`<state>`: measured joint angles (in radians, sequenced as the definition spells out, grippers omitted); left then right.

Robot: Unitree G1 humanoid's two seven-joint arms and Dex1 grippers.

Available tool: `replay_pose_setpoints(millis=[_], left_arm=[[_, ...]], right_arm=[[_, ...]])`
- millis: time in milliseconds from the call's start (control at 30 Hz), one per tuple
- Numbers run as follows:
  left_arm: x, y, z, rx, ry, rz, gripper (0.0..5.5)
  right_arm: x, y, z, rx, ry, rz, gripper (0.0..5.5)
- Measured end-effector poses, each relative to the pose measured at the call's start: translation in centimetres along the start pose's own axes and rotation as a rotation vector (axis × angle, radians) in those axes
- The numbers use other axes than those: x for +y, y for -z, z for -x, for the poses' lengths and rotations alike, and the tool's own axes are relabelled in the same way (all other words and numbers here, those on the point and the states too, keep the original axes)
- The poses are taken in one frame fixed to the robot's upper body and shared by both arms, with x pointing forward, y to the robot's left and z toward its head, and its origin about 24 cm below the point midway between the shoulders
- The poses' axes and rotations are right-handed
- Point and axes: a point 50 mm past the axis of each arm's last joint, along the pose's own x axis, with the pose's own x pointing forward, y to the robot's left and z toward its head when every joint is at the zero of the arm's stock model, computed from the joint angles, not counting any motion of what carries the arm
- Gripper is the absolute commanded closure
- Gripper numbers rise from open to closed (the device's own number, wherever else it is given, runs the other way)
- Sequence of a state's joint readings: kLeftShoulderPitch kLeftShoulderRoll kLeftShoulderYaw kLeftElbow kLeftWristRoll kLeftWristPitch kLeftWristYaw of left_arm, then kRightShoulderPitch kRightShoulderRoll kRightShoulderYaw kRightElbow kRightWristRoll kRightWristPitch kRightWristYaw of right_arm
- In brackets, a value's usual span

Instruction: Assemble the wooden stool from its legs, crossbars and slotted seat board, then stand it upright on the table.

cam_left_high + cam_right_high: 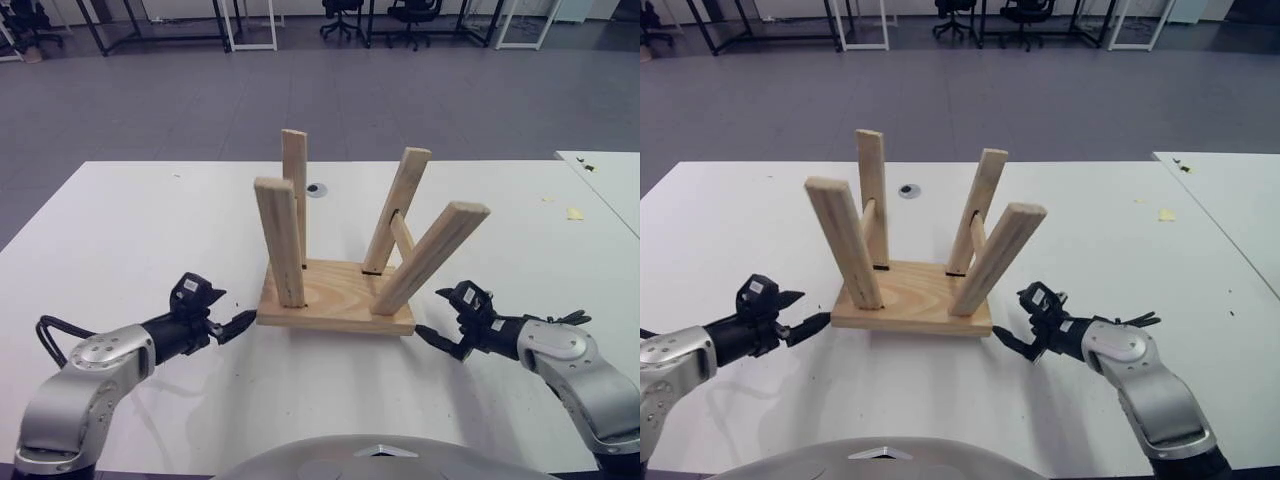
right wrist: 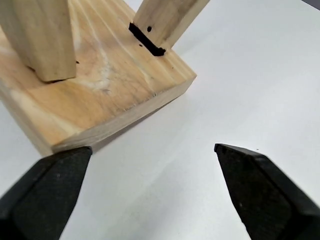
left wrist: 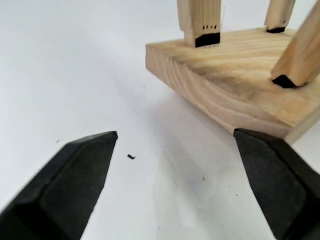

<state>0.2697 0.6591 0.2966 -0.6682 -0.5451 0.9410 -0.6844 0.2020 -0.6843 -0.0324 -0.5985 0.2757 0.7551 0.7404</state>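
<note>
the pale wooden stool (image 1: 330, 285) sits upside down on the white table (image 1: 130, 230), near the front middle. its flat wooden seat board (image 1: 340, 318) lies on the table top and its four straight wooden legs (image 1: 281, 240) point up – the two on the right lean over more. a thin wooden crossbar (image 1: 402, 233) joins the right pair.

the board lies between the two grippers, its long side running left to right. the black left gripper (image 1: 238, 324) is just beside the front left corner, and the black right gripper (image 1: 432, 313) is just beside the front right corner – both look about as near. each has its fingers (image 3: 75, 175) spread apart and holds nothing. i think the next job is to grab both ends and flip the stool onto its legs.
</note>
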Motion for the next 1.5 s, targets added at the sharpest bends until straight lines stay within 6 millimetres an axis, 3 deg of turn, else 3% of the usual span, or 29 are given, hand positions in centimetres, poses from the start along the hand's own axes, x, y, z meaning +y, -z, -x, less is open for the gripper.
replay_pose_setpoints(millis=[167,533,833,1000,1100,1200,1333,1500], left_arm=[[0.0,-0.1,1.3,0.043,0.062,-0.013,1.18],[0.5,-1.9,3.0,-0.015,0.089,-0.041,1.18],[0.3,-2.0,3.0,-0.025,0.124,-0.033,1.18],[0.6,-2.0,4.0,-0.004,0.264,-0.056,1.18],[2.1,-2.0,5.3,0.01,0.323,-0.019,1.18],[2.2,-2.1,5.2,0.044,0.413,-0.032,1.18],[1.7,-1.6,3.3,0.098,0.494,-0.073,1.15],[1.5,-0.8,0.0,0.102,0.505,-0.133,1.15]], right_arm=[[0.0,-2.5,2.1,-0.057,-0.004,0.062,0.9],[0.6,-4.0,3.6,-0.06,-0.061,0.083,0.9],[0.4,-4.5,4.2,-0.023,-0.074,0.12,0.9],[0.8,-4.1,4.5,0.03,-0.154,0.142,0.9],[-0.3,-3.0,4.8,0.129,-0.164,0.165,0.9],[0.3,-2.8,3.8,0.1,-0.283,0.157,0.9],[0.0,-3.8,0.9,-0.043,-0.378,0.106,1.66],[0.3,-3.1,-1.2,-0.025,-0.462,0.115,2.63]])
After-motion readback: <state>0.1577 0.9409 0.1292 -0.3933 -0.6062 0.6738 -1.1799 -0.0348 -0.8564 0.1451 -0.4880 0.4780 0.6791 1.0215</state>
